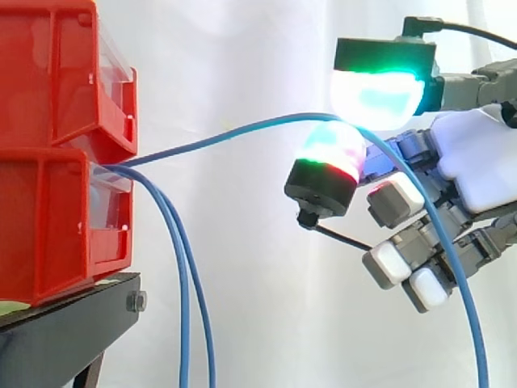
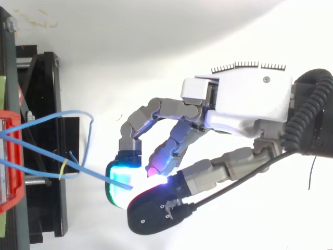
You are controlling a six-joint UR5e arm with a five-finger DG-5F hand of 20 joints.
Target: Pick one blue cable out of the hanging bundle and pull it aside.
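Hand [image 1: 477, 153] pinches one blue cable [image 1: 226, 133] between two pads. Cable runs from fingertips into lower red bin [image 1: 48, 234]; two more cables [image 1: 184, 283] hang from it.

Red plastic bins [image 1: 56, 162]: cut off at the side view's left and top edges.
Black metal stand [image 1: 65, 323]: lower part runs off the bottom.
Thin blue cable [image 1: 242, 129]: leaves the bottom edge past the hand [image 1: 477, 162] — in the top view, lost in the glow of the pads [image 2: 118, 179].
Two hanging blue cables [image 1: 184, 307]: lower ends cut off.
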